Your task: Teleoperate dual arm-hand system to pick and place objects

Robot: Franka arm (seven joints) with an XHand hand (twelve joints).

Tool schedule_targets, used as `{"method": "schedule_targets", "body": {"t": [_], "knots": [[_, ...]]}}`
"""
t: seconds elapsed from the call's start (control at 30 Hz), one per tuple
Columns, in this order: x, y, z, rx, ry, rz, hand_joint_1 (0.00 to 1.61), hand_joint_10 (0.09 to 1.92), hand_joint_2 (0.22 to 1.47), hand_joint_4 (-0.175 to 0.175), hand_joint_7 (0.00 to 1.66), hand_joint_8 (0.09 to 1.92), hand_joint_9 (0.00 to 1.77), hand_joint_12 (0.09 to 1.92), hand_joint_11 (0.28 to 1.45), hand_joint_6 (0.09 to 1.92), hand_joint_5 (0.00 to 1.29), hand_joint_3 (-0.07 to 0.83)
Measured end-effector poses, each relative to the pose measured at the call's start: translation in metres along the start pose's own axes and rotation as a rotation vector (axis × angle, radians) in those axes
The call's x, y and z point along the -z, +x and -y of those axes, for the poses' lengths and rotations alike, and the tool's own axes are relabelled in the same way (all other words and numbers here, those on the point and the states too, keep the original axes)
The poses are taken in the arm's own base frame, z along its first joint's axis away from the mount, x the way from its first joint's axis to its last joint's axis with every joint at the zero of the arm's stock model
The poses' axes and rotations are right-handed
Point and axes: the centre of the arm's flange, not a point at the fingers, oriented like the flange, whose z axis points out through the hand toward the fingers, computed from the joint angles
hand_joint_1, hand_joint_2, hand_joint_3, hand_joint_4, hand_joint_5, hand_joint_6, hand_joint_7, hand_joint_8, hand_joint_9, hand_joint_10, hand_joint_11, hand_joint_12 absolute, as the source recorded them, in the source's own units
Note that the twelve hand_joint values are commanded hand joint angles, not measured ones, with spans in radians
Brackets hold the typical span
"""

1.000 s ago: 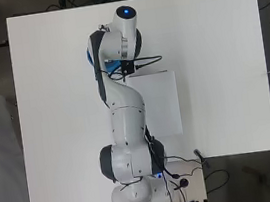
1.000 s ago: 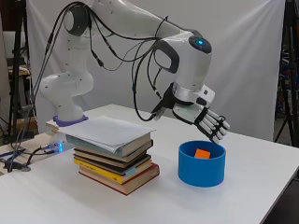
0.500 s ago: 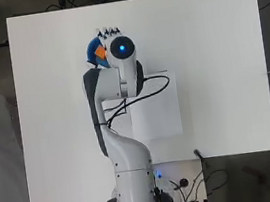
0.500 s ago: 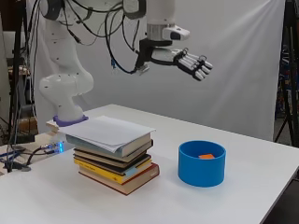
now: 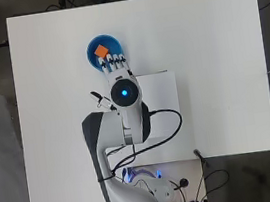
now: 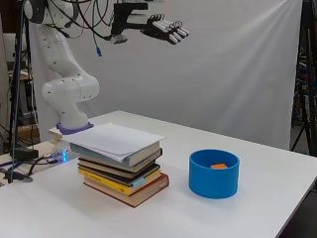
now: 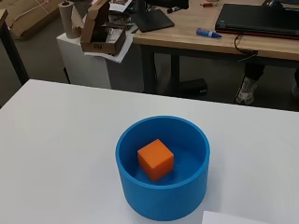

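Observation:
An orange cube [image 7: 156,159] lies inside a round blue bowl [image 7: 131,186] on the white table. In the overhead view the cube [image 5: 101,51] shows in the bowl [image 5: 91,50] at the far left-centre. The side view has the bowl [image 6: 214,186] right of a book stack, with the cube [image 6: 218,166] just showing over its rim. My hand [image 6: 166,28] is high above the table, fingers straight and held level, holding nothing. Seen from overhead, the hand [image 5: 114,67] overlaps the bowl's near edge.
A stack of books [image 6: 121,171] topped by a white sheet [image 5: 160,100] stands near the table's middle, beside the bowl. Cables and a lit connector [image 6: 62,156] lie by the arm's base. The table's far edge [image 7: 140,91] runs just beyond the bowl.
The arm has risen from just above the bowl to high over the table and drawn back toward its base. The hand stays open and the cube stays in the bowl.

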Motion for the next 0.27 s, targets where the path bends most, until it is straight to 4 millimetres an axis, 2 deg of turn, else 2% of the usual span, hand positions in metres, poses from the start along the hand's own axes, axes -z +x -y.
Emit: {"method": "schedule_targets", "body": {"t": [0.1,0.27], "knots": [[-0.0001,-0.0041,-0.0077,-0.014,0.0,0.006,0.11,0.09,0.96,0.045,0.2,0.09,0.32,0.09,0.4,0.09,0.16,0.005],[-0.0027,-0.0054,-0.0075,-0.029,-0.021,0.033,0.13,0.09,0.97,0.043,0.21,0.09,0.32,0.09,0.4,0.09,0.17,0.006]]}}
